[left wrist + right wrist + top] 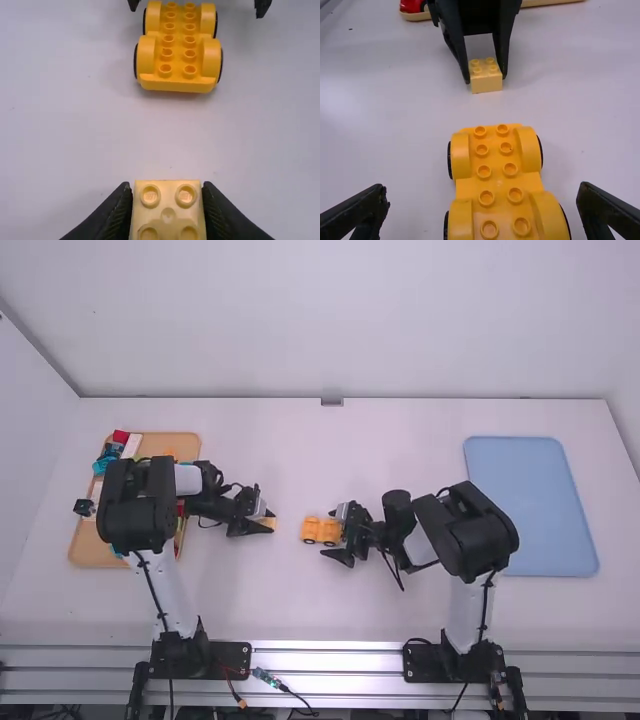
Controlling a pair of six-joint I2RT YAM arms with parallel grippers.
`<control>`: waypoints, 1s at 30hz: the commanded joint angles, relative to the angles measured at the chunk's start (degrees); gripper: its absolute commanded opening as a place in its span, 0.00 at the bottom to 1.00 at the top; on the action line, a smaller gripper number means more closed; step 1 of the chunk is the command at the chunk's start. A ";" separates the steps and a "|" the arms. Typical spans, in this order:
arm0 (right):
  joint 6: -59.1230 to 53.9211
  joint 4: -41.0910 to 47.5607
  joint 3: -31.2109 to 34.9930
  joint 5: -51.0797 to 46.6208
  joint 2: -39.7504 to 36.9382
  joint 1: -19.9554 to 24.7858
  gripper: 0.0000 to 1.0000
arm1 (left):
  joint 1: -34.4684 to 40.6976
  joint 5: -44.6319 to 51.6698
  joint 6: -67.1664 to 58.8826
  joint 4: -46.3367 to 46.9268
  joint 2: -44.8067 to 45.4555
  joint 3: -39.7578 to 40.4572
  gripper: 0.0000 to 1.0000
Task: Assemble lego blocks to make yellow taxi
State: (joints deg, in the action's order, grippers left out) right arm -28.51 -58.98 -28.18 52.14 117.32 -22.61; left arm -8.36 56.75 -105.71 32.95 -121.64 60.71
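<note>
In the high view my left gripper [262, 521] is left of centre, shut on a pale yellow block [270, 523]. The left wrist view has the left gripper [168, 210] with its fingers on either side of that square studded block [168, 212]. To its right on the table stands the orange-yellow wheeled base [321, 530], studs up. My right gripper [341, 535] is at the base's right end. In the right wrist view the right gripper [482, 212] stands open, its fingers spread wide around the wheeled base [495, 187], with gaps on both sides.
A tan tray [100, 553] with assorted coloured blocks is at the far left, partly under the left arm. A blue tray [530, 505] lies at the right of the table.
</note>
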 commanded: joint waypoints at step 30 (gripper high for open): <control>-0.20 1.18 -0.70 -2.60 0.65 0.15 0.99 | 1.38 8.83 -8.09 19.02 4.08 7.65 0.02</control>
State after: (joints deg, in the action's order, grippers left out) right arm -28.77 -57.82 -28.18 49.56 117.32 -22.59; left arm -7.97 61.58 -110.43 51.66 -120.84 69.65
